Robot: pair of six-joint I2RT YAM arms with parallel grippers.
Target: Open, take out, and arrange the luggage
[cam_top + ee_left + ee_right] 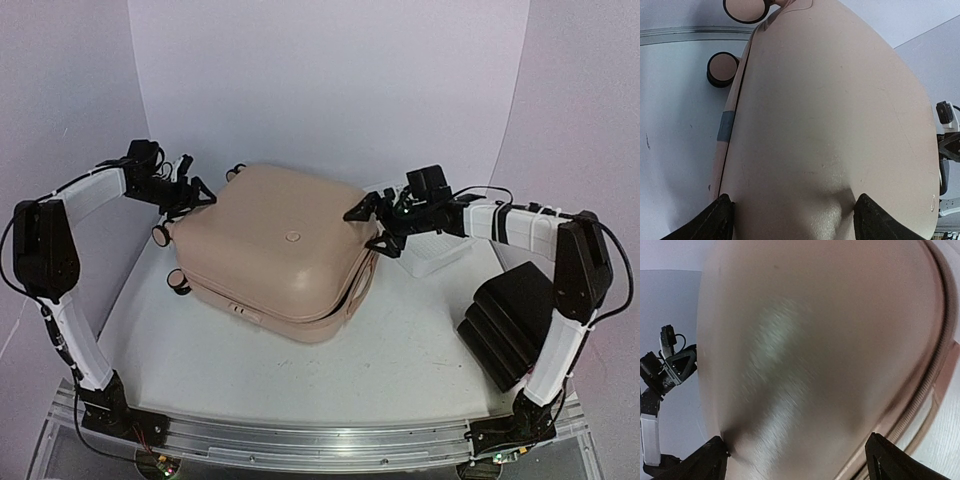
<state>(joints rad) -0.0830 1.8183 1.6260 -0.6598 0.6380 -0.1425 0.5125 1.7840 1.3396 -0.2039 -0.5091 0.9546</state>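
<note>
Luggage [285, 250] flat at centre of top view, lid down, nothing out yet. Left gripper [190, 200] at its upper-left corner by wheels [160, 235], right gripper [368, 228] at right edge. Both pincers spread wide, clamping nothing. Step looks like grabbing the luggage. Next: turn luggage, still shut, wheels to the front

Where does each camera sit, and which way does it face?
Top external: above and behind the robot, looking down at the luggage; left gripper and right gripper show.
Left wrist: at the luggage's left end, looking along its shell toward the right gripper; own fingertips at the bottom.
Right wrist: at its right end, looking back toward the left gripper; own fingertips at the bottom.
Both wrist views share the pink shell.
</note>
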